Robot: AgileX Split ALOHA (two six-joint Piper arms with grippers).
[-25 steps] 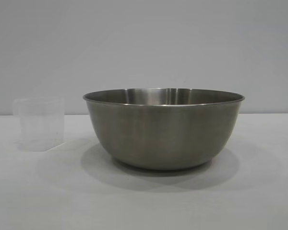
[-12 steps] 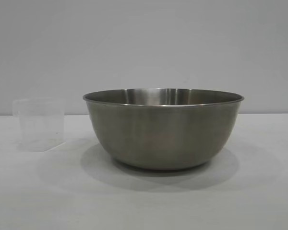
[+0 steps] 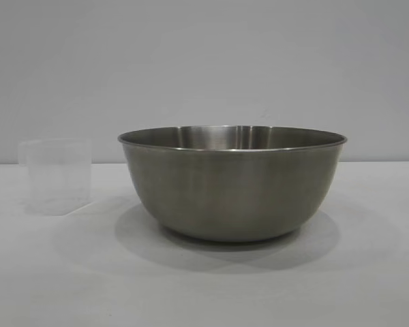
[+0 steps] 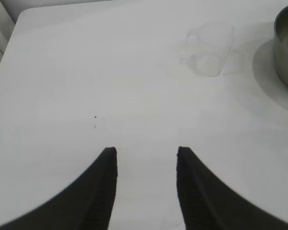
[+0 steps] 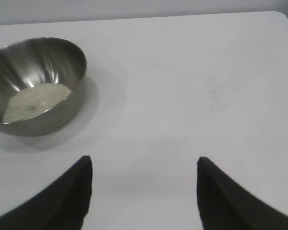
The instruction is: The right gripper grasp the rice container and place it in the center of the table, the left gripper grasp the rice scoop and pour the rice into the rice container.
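While both arms stay back from the objects, the bowl (image 3: 232,184) stands upright on the table (image 3: 48,272), near the middle in the exterior view, and the scoop (image 3: 56,176) stands upright to its left, close but not touching. Rice (image 5: 33,100) lies in a low heap on the bottom of the bowl. If the scoop has something inside, I cannot tell.

The left gripper (image 4: 147,158) hovers over bare cloth with its two fingers partly apart, and nothing is between them. Ahead of it is wide free cloth up to the scoop, and the bowl rim is to the right of the scoop. The table's rounded corner and far edge are visible past this free area.

The right gripper (image 5: 144,165) is opened wider, also with nothing held. The bowl is ahead of it and off to one side, well apart from the fingers. On the other side the cloth is free up to the table's rounded corner.

Compared with the earlier exterior pictures, bowl and scoop have the same places and the same shadows; no change is visible.
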